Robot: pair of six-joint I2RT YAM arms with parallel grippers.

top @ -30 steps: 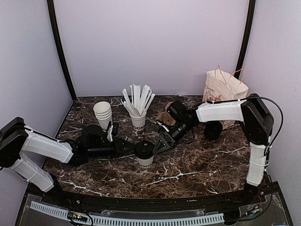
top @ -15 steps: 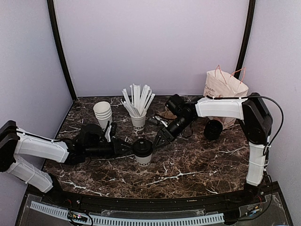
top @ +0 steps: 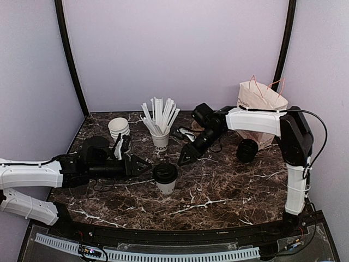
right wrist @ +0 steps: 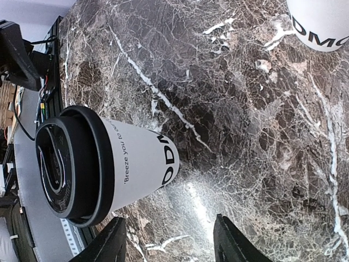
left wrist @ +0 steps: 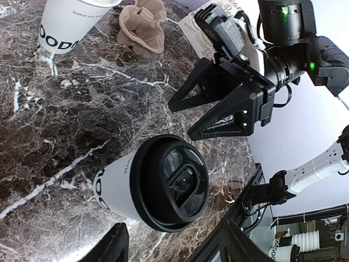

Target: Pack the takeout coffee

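One takeout coffee [top: 166, 186], white, dark lettering, black lid [top: 164, 172], upright.

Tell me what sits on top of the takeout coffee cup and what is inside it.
A round black lid caps the upright takeout coffee cup. The lid covers its mouth, so whatever is inside cannot be seen.

A test booth staged as a café counter: lilac walls [top: 174, 54], marble tabletop [top: 218, 188] under my fingers [top: 136, 164], straw cup [top: 160, 141] and stacked cups [top: 118, 128] beyond them, paper bag [top: 259, 103] to their right.

glossy dark marble table [top: 218, 185], paper cup [top: 166, 185], black plastic lid [top: 164, 172]
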